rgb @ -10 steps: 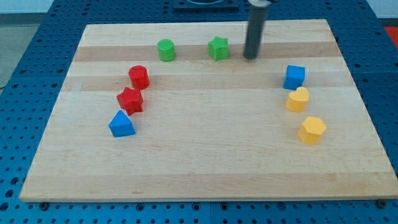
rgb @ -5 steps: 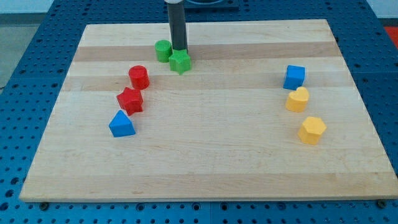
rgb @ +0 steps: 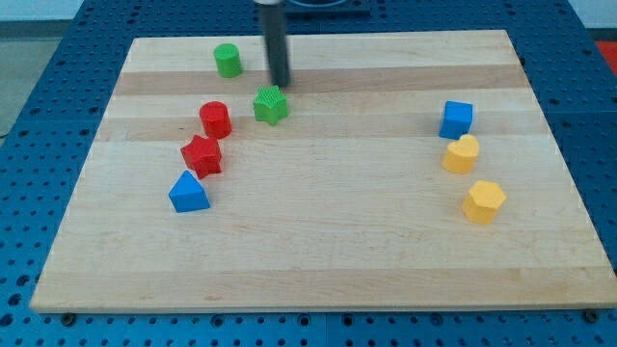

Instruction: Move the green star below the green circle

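Note:
The green star (rgb: 272,104) lies on the wooden board, below and to the right of the green circle (rgb: 228,60), which sits near the board's top edge at the view's upper left. The two are apart. My tip (rgb: 281,85) stands just above the star, a little to its right, close to it; I cannot tell if it touches. The rod rises from there out of the view's top.
A red cylinder (rgb: 216,120), a red star (rgb: 202,154) and a blue triangle (rgb: 188,193) lie in a line left of the green star. A blue cube (rgb: 457,119), a yellow heart (rgb: 462,153) and a yellow hexagon (rgb: 483,201) lie at the right.
My tip swept left across the top of the board. The green star slid left and down. The green circle moved left and up, away from the star.

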Robot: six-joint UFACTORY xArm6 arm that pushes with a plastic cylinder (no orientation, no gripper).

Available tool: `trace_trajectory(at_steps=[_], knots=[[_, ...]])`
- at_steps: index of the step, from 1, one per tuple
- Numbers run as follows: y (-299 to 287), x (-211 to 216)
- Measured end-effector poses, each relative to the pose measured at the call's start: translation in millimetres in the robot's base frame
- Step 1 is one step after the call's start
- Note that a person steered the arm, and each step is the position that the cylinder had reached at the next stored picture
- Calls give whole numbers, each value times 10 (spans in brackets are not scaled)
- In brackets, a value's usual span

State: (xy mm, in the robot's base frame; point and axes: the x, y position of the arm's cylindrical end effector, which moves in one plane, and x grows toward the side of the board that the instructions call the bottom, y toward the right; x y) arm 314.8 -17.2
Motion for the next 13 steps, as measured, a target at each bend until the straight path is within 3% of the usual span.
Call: trace_trajectory(at_steps=[1, 3, 4, 6, 8, 9, 11, 13], knots=[[235, 573], [-388, 157], [-51, 287], [-512, 593], [-896, 103], [-575, 93], [-712, -389], [-888, -174]])
